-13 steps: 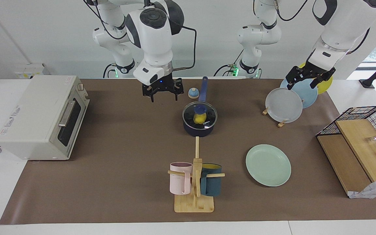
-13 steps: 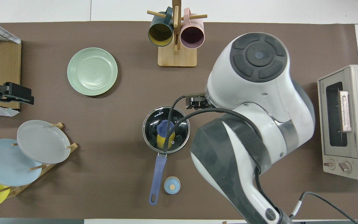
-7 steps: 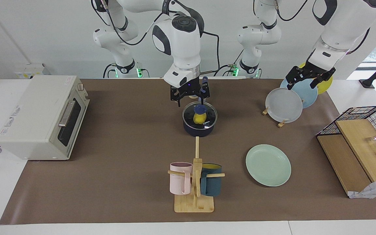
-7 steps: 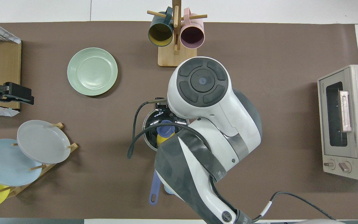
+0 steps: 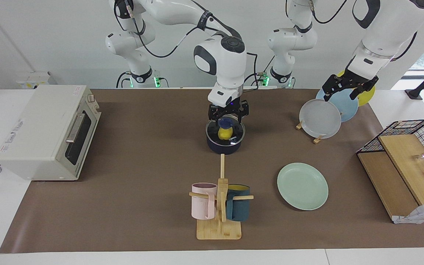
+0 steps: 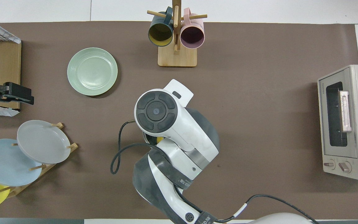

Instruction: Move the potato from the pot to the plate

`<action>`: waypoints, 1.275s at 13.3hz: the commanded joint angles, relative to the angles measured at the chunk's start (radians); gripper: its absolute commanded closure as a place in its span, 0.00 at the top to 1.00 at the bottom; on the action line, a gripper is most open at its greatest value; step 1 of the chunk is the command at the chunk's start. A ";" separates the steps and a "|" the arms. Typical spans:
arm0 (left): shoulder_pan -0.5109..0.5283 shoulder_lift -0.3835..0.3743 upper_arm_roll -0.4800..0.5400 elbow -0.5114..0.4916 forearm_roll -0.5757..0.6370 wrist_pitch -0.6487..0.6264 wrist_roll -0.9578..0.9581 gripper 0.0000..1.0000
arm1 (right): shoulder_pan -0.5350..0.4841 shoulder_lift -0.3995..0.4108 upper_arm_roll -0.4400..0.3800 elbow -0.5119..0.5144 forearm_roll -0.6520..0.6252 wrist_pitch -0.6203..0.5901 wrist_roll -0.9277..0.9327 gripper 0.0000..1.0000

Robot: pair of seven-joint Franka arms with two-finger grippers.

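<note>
Swinging across from the toaster oven's [image 5: 46, 132] side, my right gripper [image 5: 228, 118] now hangs wide open over the lidded pot [image 5: 225, 141]; potato [image 5: 223, 133] still inside, plate [image 5: 302, 186] bare; left gripper [image 5: 348, 87] waits, spread.

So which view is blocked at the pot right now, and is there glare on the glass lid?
Overhead view: the right arm covers the pot, leaving only a sliver of yellow. Facing view: the pot is mostly unobstructed and sharp, the potato shows through the lid without strong glare, and the right tool sits over the knob.
</note>
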 commanded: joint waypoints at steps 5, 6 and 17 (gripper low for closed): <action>0.010 -0.027 -0.005 -0.027 0.016 -0.001 0.005 1.00 | 0.024 -0.020 0.000 -0.079 -0.038 0.036 0.015 1.00; 0.010 -0.027 -0.005 -0.027 0.016 -0.001 0.005 1.00 | 0.029 -0.021 0.000 -0.083 -0.038 0.035 0.015 1.00; 0.010 -0.027 -0.005 -0.027 0.016 -0.001 0.005 1.00 | 0.032 -0.023 0.000 -0.094 -0.057 0.044 -0.058 0.43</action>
